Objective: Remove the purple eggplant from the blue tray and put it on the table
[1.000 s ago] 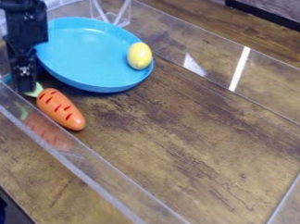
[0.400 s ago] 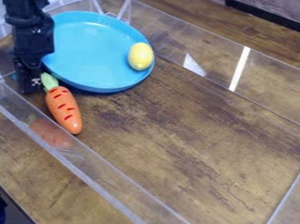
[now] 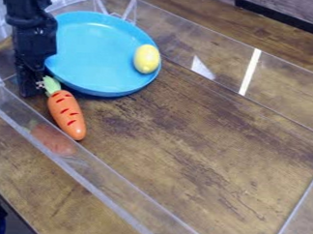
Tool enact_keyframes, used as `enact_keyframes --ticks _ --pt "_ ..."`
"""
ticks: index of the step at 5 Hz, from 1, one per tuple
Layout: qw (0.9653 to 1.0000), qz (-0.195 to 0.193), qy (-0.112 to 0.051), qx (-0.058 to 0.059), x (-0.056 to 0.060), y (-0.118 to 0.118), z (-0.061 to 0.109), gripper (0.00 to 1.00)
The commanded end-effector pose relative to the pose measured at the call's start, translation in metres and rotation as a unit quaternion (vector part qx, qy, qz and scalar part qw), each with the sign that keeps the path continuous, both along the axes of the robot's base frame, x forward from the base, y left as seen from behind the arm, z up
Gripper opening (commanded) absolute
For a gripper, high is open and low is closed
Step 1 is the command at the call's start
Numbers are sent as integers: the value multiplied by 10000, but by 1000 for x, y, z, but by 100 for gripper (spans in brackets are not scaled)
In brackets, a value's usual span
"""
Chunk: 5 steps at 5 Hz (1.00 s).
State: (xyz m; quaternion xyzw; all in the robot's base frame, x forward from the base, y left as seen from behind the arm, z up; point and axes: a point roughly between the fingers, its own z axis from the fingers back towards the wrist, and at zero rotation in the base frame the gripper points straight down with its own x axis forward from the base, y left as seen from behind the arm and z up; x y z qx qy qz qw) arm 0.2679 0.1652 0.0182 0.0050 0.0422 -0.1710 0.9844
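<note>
The blue tray [image 3: 90, 49] lies at the back left of the table [image 3: 185, 139], with a yellow lemon [image 3: 147, 59] on its right side. My black gripper [image 3: 27, 83] stands upright at the tray's left rim, its tip down by the green leaves of an orange carrot [image 3: 68, 114]. Its fingers look drawn together, and I cannot make out anything between them. The purple eggplant is hidden or out of view.
Clear acrylic walls [image 3: 67, 174] run along the table's near-left edge, close beside the carrot and the gripper. Bare wood planks stretch to the right and front of the tray.
The gripper has shifted slightly right at the tray's rim and its fingers have come together. The carrot has swung, its leafy end now closer to the tray.
</note>
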Motion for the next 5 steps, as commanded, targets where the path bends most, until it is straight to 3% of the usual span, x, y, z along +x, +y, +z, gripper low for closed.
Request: enact_keyframes --ticks 1,2,5 --pt "9998 152 -95 57 -8 1 9 0" --pt "9996 273 -61 49 -13 -2 10 0" --pt "9992 398 53 54 -12 -7 12 0"
